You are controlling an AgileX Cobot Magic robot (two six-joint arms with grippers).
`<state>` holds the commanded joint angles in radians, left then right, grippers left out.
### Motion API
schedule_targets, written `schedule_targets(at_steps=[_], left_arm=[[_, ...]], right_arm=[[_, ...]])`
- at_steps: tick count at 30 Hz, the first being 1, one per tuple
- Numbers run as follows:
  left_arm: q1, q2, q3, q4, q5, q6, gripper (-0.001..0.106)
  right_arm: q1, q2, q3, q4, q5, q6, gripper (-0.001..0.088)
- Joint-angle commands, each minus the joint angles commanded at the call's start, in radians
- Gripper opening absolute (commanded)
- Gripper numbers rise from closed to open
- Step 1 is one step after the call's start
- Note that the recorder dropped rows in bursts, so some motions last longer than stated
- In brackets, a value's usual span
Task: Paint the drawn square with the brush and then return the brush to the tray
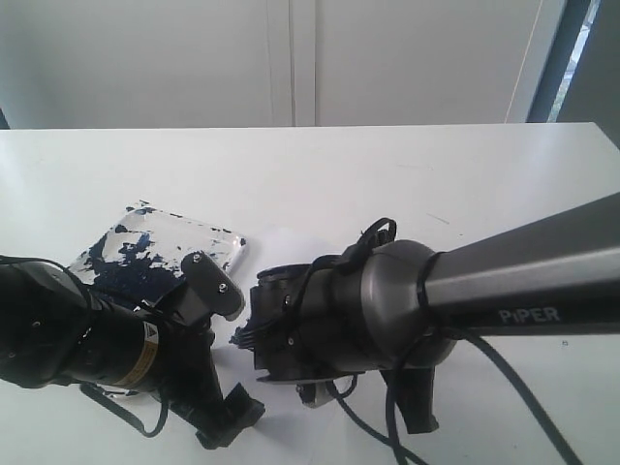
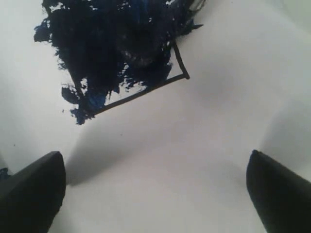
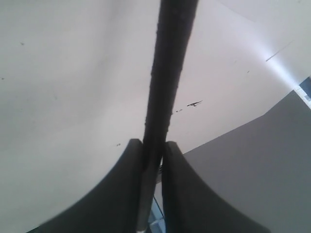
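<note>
**Right end effector** [image 3: 153, 148]: The two fingers [image 3: 112, 194] are pressed together on the brush [image 3: 167, 73], clamping its black shaft. In the right wrist view the shaft runs straight out from the fingers over the white surface. The bristle tip lies outside that view. The brush cannot be made out in the exterior view.

**Left end effector** [image 2: 155, 194]: The fingertips [image 2: 31, 191] stand wide apart with nothing between them. They hang over the paper sheet [image 2: 194, 160].

**Drawn square** [image 2: 126, 48]: Dark blue paint [image 2: 97, 39] covers most of the square. It spills past the outline on one side. A thin strip inside the outline beside one visible corner is bare white.

**Tray** [image 1: 160, 242]: The tray rests on the tabletop [image 1: 436, 174] on the left side of the exterior view. It lies beyond the left arm [image 1: 68, 329], which hides its near edge. Its clear surface is blotched with dark blue paint. The brush is not in it.

**Arms:** In the exterior view, the right arm [image 1: 523, 281] reaches in from the right. Its wrist sits just beside the left arm near the middle of the view.
</note>
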<state>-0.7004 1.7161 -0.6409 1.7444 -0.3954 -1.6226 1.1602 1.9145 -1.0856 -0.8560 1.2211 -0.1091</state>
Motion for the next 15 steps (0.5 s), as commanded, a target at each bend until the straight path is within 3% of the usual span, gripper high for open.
schedule_targets(at_steps=[15], left_arm=[[0.000,0.000,0.000,0.000,-0.001,0.000,0.101]], right_arm=[[-0.039,0.070,0.000,-0.124,0.000,0.090,0.0000]])
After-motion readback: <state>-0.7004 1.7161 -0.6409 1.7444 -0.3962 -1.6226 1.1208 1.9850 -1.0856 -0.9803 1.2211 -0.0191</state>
